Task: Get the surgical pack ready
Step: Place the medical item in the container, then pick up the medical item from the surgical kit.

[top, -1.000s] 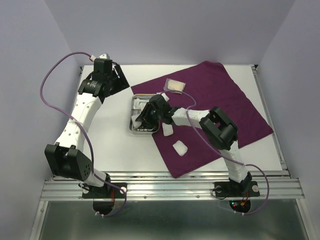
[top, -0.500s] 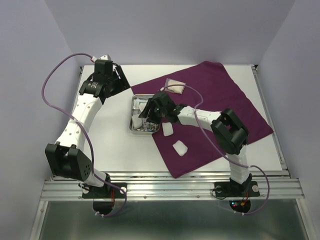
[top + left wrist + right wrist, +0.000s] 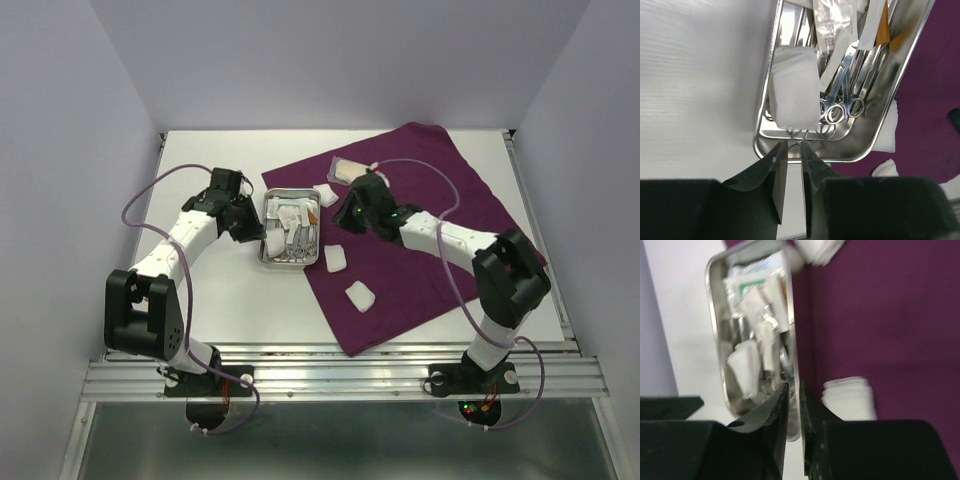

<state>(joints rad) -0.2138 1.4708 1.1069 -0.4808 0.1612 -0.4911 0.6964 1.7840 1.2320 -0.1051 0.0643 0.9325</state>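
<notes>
Steel tray (image 3: 285, 263) astride cloth's (image 3: 400, 290) left edge

1. One dark-purple cloth (image 3: 450, 210).
2. One steel tray (image 3: 288, 263).
3. Three white gauze squares (image 3: 336, 259) outside the tray, one gauze block (image 3: 795, 87) inside it.
4. One clear packet (image 3: 350, 168) beyond the tray.
5. Scissors and forceps (image 3: 845, 95) inside the tray: too tangled to count.

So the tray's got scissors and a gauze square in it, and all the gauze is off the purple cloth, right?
Not all of it. The tray does hold scissors and a gauze square, but the top external view shows three loose gauze squares lying on the purple cloth beside the tray.
</notes>
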